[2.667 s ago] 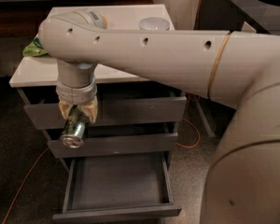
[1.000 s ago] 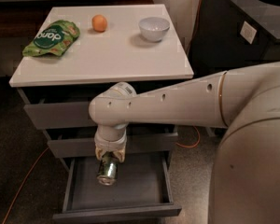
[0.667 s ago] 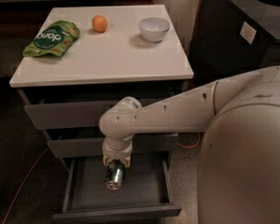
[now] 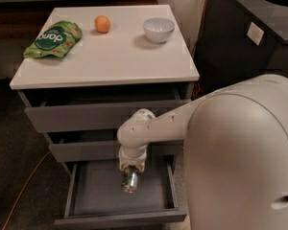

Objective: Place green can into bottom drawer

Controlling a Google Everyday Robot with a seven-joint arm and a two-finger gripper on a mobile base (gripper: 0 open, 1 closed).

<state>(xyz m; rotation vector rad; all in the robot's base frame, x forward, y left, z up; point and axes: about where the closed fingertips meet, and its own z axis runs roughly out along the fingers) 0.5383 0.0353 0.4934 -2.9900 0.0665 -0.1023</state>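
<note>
The bottom drawer [image 4: 96, 195] is pulled open below the two other grey drawers; its shallow grey interior shows. My gripper [image 4: 130, 175] points down into the drawer, right of its middle, and is shut on the green can [image 4: 130, 181]. The can hangs with its shiny silver end toward the camera, low inside the drawer. I cannot tell whether it touches the drawer floor.
On the white cabinet top [image 4: 110, 51] lie a green snack bag [image 4: 53, 39], an orange fruit [image 4: 102, 24] and a white bowl [image 4: 158, 29]. A dark counter [image 4: 259, 28] stands at the right. An orange cable [image 4: 24, 186] runs along the floor at the left.
My arm has swung right and lowered from in front of the upper drawers, carrying the can down into the open bottom drawer. The cabinet top is now uncovered.
</note>
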